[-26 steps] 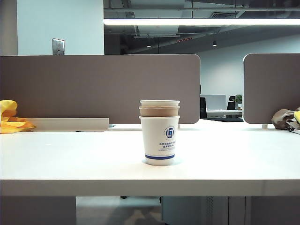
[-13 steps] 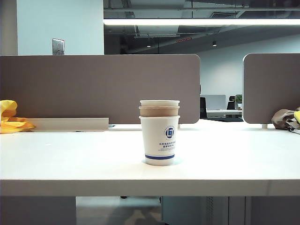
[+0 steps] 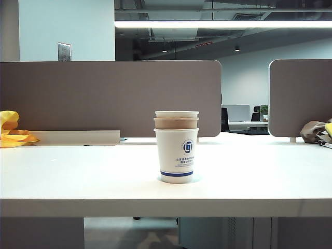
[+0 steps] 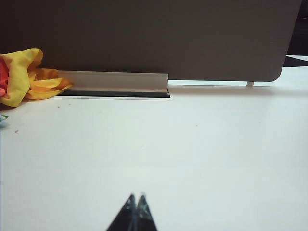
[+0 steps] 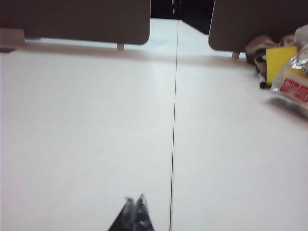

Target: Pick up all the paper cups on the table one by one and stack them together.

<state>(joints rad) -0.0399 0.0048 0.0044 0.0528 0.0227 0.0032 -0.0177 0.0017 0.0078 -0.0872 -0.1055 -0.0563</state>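
In the exterior view the paper cups point(image 3: 176, 148) stand nested in one upright stack near the middle of the table point(image 3: 78, 176): a white cup with a blue logo outside, a brown rim above it, a white rim on top. Neither arm shows in that view. My left gripper point(image 4: 136, 196) is shut and empty, its black tips together over bare table point(image 4: 192, 154). My right gripper point(image 5: 134, 198) is shut and empty too, over the white table top point(image 5: 86, 120) beside a thin seam. No cup shows in either wrist view.
Grey-brown partition panels point(image 3: 109, 96) back the table. A yellow cloth point(image 3: 13, 132) lies at the back left, seen again as the yellow cloth point(image 4: 26, 79) beside a white rail point(image 4: 115, 82). Bags and packets point(image 5: 286, 72) crowd the back right corner.
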